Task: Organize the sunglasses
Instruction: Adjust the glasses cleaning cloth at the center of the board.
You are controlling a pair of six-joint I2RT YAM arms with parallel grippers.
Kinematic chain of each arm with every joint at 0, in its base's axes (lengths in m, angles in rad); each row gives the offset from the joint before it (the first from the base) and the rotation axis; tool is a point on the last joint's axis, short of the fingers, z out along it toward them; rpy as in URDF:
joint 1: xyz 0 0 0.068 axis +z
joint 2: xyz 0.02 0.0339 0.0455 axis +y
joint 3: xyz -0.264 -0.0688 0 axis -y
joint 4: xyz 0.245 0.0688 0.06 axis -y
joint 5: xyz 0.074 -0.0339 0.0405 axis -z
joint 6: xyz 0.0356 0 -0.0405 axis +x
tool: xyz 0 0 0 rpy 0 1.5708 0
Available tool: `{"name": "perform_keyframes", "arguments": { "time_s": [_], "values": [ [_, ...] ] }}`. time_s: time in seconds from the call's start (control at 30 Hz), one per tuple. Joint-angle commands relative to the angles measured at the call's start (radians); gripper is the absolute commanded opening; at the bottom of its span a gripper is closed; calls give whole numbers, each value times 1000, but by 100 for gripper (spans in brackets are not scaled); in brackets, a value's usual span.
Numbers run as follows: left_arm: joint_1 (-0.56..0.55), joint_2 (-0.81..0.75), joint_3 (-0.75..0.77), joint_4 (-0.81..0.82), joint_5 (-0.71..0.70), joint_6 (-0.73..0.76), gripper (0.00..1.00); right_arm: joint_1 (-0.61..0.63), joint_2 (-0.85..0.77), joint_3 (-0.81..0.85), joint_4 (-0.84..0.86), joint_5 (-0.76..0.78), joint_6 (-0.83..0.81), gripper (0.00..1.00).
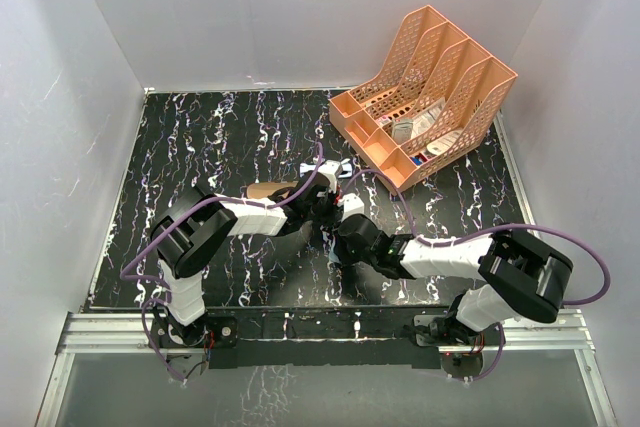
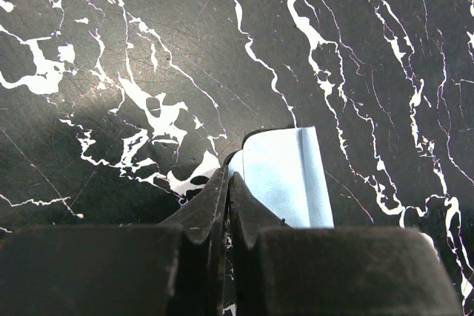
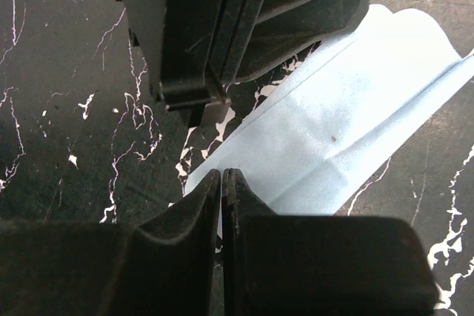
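Observation:
Both grippers meet at the middle of the table over a light blue cloth [image 3: 341, 131]. My left gripper [image 2: 228, 175] is shut, its tips pinching the cloth's [image 2: 281, 175] near edge. My right gripper [image 3: 223, 174] is shut on the cloth's corner, with the left gripper's body just beyond it. In the top view the left gripper [image 1: 322, 209] and the right gripper [image 1: 336, 219] hide most of the cloth. A small white and bluish thing [image 1: 309, 168] shows behind the left arm; I cannot tell if it is the sunglasses. The wrist views show no sunglasses.
A brown oblong case [image 1: 268, 190] lies just left of the left wrist. An orange desk organiser [image 1: 425, 97] with small items stands at the back right. White walls close in the black marbled table [image 1: 200, 147] on three sides.

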Motion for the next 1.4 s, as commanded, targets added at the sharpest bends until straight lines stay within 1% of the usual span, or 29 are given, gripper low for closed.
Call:
{"name": "perform_keyframes", "arguments": {
  "time_s": [0.0,0.33,0.9,1.07,1.2,1.37],
  "values": [
    [4,31,-7,-67,3,3,0,5,-12,-17,52,-25,19,5],
    [5,32,-8,-66,1,3,0,29,-12,-45,54,-37,46,5],
    [4,37,0,-73,-2,4,0,57,-72,-90,33,-38,87,5],
    [3,36,3,-76,0,4,0,57,-142,-83,9,5,78,5],
    [4,29,0,-78,-2,6,0,52,-236,-68,-30,99,62,5],
    [4,25,-4,-75,-1,6,0,-11,-307,-60,-64,162,57,5]
  ]
}}
